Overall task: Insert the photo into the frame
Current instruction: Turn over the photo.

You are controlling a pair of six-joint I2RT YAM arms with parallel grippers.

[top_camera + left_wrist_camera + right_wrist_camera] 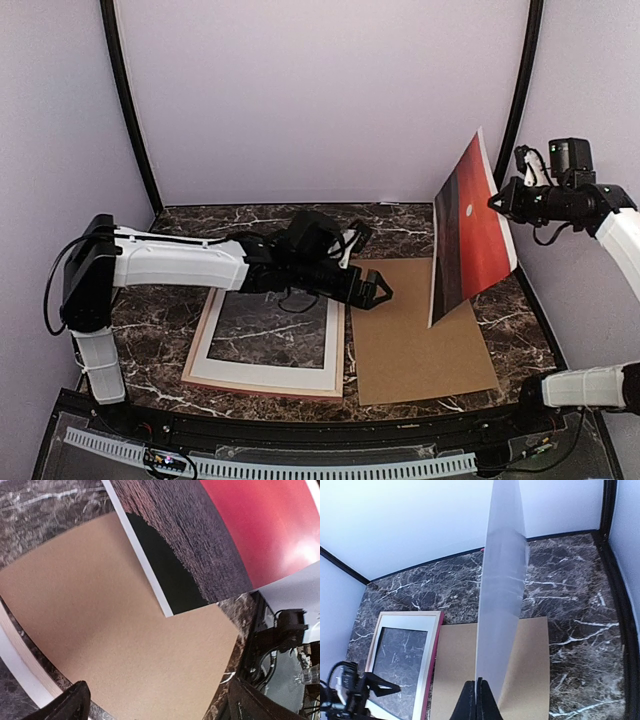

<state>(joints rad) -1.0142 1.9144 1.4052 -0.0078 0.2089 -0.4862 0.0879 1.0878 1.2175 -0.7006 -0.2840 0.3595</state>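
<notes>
The photo (475,240) stands almost upright over the right half of the table, sunset side facing left. My right gripper (497,203) is shut on its upper right edge, and its lowest corner hangs at the brown board. In the right wrist view the photo's white back (502,580) rises edge-on from my shut right gripper (479,700). The frame (270,380) lies flat at the front left, pale back up, marble showing through it. My left gripper (383,287) hovers open and empty between frame and photo, low over the board. Its camera sees the photo (225,540).
A plain brown backing board (420,345) lies flat right of the frame, under the photo. The left arm reaches across the frame's top edge. Dark marble table, black posts at the back corners, white walls around.
</notes>
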